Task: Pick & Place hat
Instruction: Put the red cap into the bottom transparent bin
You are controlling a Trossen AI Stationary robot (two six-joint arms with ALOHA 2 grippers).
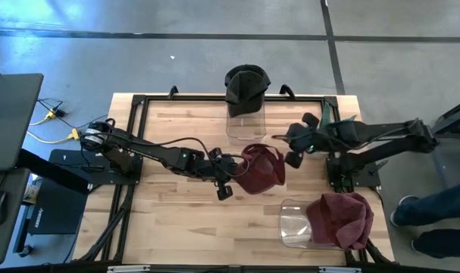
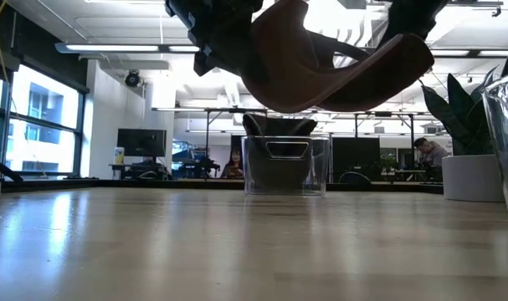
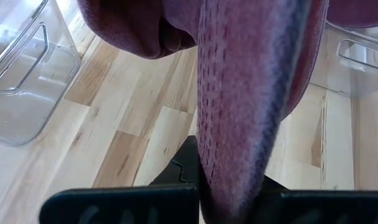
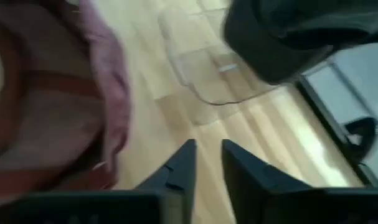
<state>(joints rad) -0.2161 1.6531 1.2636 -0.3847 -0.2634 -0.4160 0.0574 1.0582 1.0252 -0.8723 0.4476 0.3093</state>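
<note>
- While the left tool [image 1: 228, 176] hangs over the middle of the desk [image 1: 169, 220], it is clamped on the fabric of a maroon hat [image 1: 261, 168], and that hat is up in the air, clear of the wood.
- Right tool [image 1: 292, 148] sits just beside the hat's far edge, its fingers [image 4: 184, 165] parted by a narrow gap, nothing between them.
- Black hat [image 1: 246, 85] rests on a clear bin [image 1: 246, 123] at the back edge.
- Second maroon hat [image 1: 343, 218] is draped over another clear bin [image 1: 294, 224] at the front right.
</note>
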